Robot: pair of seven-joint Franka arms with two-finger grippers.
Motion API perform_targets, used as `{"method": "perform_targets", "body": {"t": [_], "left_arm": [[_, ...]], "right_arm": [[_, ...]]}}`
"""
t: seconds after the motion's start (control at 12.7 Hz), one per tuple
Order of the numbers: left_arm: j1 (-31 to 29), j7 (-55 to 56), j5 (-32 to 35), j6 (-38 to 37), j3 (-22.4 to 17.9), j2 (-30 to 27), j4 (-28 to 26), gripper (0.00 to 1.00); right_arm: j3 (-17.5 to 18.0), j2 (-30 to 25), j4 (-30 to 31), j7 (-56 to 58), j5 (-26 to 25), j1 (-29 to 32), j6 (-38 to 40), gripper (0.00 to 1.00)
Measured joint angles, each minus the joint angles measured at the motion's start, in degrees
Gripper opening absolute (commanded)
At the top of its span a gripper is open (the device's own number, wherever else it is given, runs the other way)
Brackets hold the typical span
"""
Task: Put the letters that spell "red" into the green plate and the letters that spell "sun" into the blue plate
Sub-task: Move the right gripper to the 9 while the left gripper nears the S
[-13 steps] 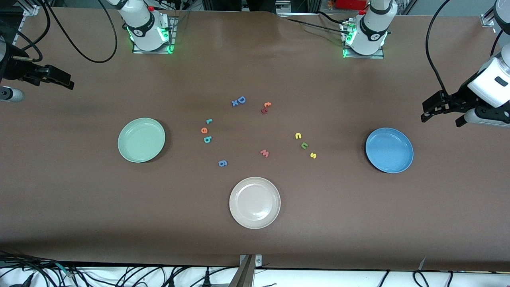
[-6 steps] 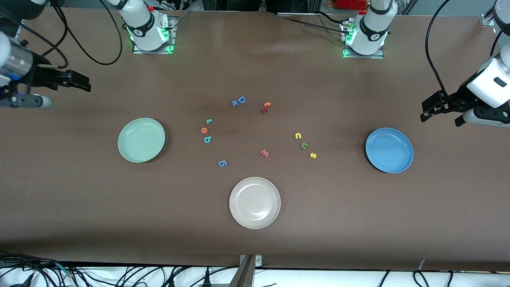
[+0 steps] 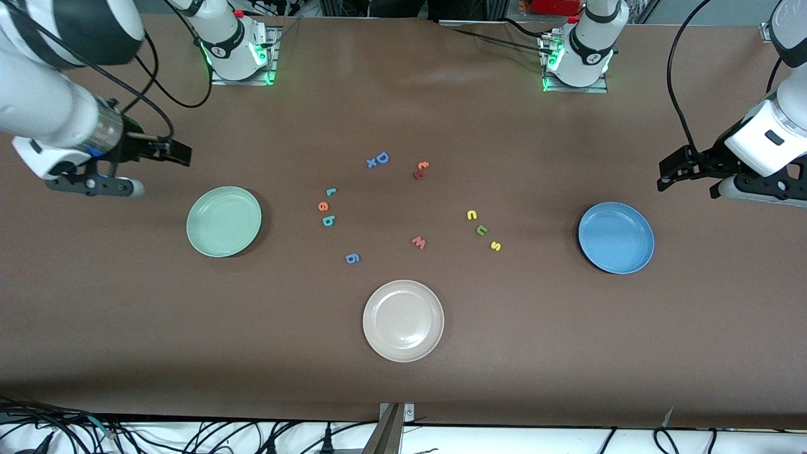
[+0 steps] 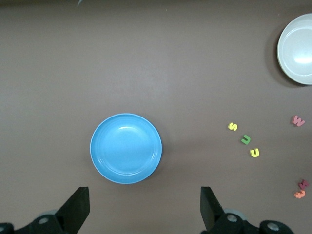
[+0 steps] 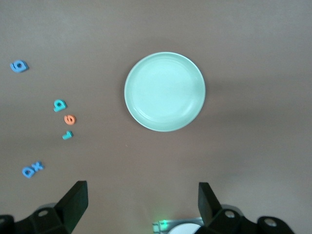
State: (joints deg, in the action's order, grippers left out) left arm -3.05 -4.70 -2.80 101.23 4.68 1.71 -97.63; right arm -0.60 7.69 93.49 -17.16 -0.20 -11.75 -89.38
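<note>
You had both grippers open and empty: right gripper (image 3: 171, 151) near the green plate (image 3: 224, 221), left gripper (image 3: 678, 171) near the blue plate (image 3: 616, 237).

Two white arms (image 3: 57, 120) are showing black grippers, black cables trailing, and green lights glowing at their bases (image 3: 239, 60).

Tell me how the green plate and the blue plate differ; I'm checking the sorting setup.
The green plate is pale mint and lies toward the right arm's end of the table; the blue plate is bright blue and lies toward the left arm's end. The teal and orange letters lie beside the green plate, the yellow and olive letters beside the blue one. Both are round, shallow, rimmed and hold nothing.
</note>
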Motion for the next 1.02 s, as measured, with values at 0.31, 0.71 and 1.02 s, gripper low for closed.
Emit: {"method": "perform_targets", "body": {"t": [0.31,0.71,1.02], "left_arm": [[1.13,0.31,0.0,1.52,1.27,0.11,-3.85,1.0],[7.1,10.21,0.0,8.98,2.34,3.2,-9.32,1.0],[11.61,11.76,0.0,15.8,2.39,9.95,-9.68,1.0]], "right_arm": [[0.12,4.41,4.16,-11.22,0.0,-4.45,-9.91,1.0],[0.55,15.33,8.41,-27.14,0.05,-10.39,-27.55,1.0],[0.8,23.01,9.55,-43.14,0.02,-17.87,-39.16,1.0]]}}
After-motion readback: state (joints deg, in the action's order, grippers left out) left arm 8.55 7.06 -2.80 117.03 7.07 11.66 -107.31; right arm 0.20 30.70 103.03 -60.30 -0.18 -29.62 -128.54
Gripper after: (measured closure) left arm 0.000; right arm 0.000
